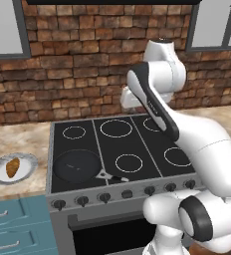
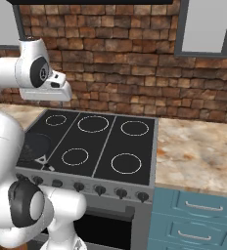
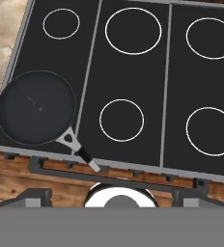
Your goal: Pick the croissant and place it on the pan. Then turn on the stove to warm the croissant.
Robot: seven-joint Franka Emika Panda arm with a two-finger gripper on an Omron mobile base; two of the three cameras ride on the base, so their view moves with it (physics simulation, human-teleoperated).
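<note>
the croissant [image 1: 12, 167] lies on a round grey-rimmed white plate [image 1: 29, 170] on the marbled counter [image 1: 18, 139], left of the stove [image 1: 117, 144] and apart from it. it is golden-brown, oblong, and sits a little left of the plate's middle.

the pan [image 1: 77, 165] rests on the near left corner of the black glass cooktop, over the near-left burner. it holds nothing. its short black-and-silver handle [image 1: 109, 177] points to the right and toward the front edge, ending just above the row of dark knobs [image 1: 127, 193]. from the hand camera the pan [image 3: 35, 107] sits left of the near middle ring, with the handle [image 3: 80, 151] angled toward the stove's front rim.

the other five white ring burners are bare. the knobs run along the grey steel front, with the oven door below them.

the white arm rises in front of the stove and bends high over the cooktop; its wrist [image 2: 47, 85] hangs above the middle of the stove, toward the front, well above the surface. the hand looks down on the cooktop from above. whether the fingers stand wide or narrow, i cannot tell; nothing is seen between them.

blue drawers [image 2: 198, 215] stand under the counter on both sides of the stove. a brick wall [image 2: 120, 73] runs behind, with windows set in it.
</note>
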